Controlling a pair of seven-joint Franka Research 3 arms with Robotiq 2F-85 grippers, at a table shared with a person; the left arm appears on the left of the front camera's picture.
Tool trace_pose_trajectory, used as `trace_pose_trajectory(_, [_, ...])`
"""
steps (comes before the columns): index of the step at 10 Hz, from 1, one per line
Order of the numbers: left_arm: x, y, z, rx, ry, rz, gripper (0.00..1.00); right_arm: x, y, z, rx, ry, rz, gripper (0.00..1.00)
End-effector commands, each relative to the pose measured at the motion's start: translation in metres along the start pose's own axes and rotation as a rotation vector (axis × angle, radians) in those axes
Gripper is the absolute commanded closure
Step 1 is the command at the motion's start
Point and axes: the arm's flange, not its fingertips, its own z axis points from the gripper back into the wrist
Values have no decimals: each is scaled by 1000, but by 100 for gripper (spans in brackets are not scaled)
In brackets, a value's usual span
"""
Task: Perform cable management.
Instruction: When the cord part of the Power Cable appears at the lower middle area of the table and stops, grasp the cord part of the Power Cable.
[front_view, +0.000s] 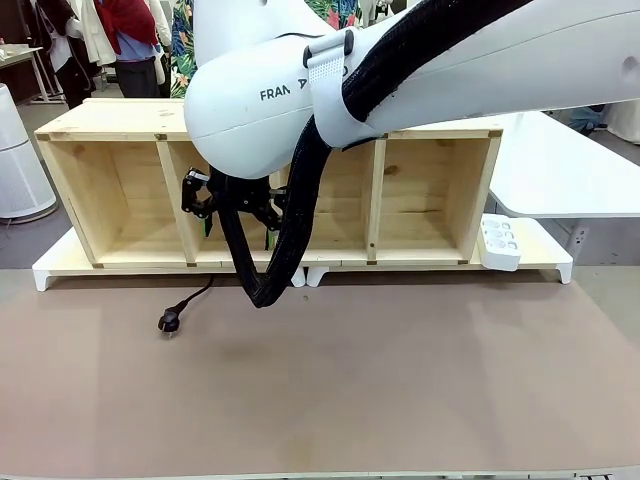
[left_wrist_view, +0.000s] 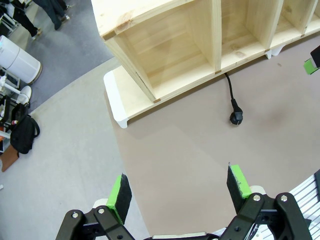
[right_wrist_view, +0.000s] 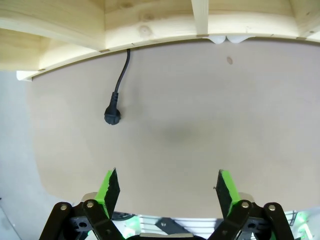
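- The cable comes out from the foot of the wooden shelf, near the divider between its two leftmost bays.
- Its plug lies loose on the brown table, just in front of the shelf.
- The right gripper hovers over the table in front of the shelf with its fingers spread wide and nothing between them. The plug is well clear of it.
- The left gripper hangs off the shelf's left end, also wide open and empty.
- A white power strip sits at the shelf's right end.
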Motion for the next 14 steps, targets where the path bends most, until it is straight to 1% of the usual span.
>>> trace_pose_trajectory(1, [0,0,0,0,3,1,0,-3,-2,-2,0,12,-3,0])
trace_pose_trajectory(5, [0,0,0,0,3,1,0,-1,0,0,0,0,1,0])
trace_pose_trajectory(6, [0,0,0,0,3,1,0,7,6,-20,48,31,-43,0])
trace_pose_trajectory(8, [0,0,0,0,3,1,0,18,34,-53,132,76,-43,0])
trace_pose_trajectory(10, [0,0,0,0,3,1,0,24,46,-69,172,106,-38,0])
trace_pose_trajectory(12, [0,0,0,0,3,1,0,26,57,-88,130,162,-19,0])
trace_pose_trajectory(14, [0,0,0,0,3,1,0,29,73,-110,56,199,21,0])
